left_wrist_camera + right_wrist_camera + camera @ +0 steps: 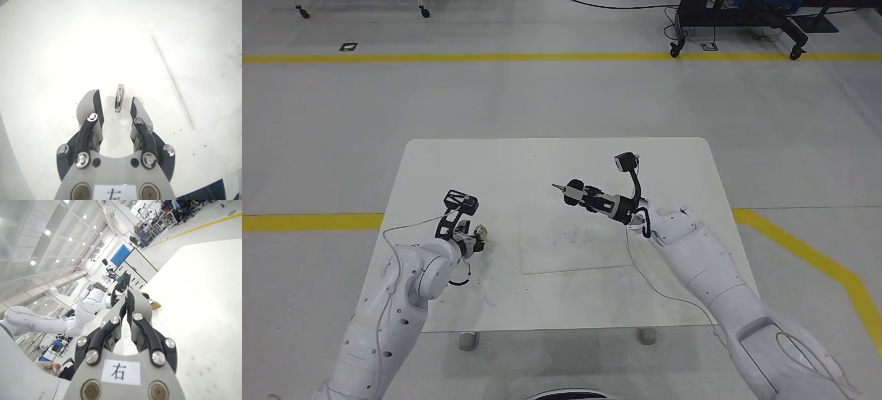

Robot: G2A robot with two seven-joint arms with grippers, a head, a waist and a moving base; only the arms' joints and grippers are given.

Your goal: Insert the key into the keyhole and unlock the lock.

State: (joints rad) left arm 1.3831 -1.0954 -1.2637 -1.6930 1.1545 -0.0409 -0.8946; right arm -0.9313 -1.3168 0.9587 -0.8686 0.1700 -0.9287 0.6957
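Observation:
A small brass padlock (119,98) with a silver shackle stands on edge on the white table (542,160). My left gripper (115,97) is open just above it, one finger on each side, touching neither. From above, the padlock (481,234) lies at the left gripper (471,240). My right gripper (570,191) hovers over the table's middle, shut on the key (558,186), whose thin tip points left toward the lock. In the right wrist view the gripper (127,300) has its pads pressed together, and the padlock (156,305) sits farther off.
A thin clear sheet (572,245) lies flat on the table's middle, and its raised edge (170,75) runs beside the padlock. Small dark specks dot the surface. The table's edges are near the left arm.

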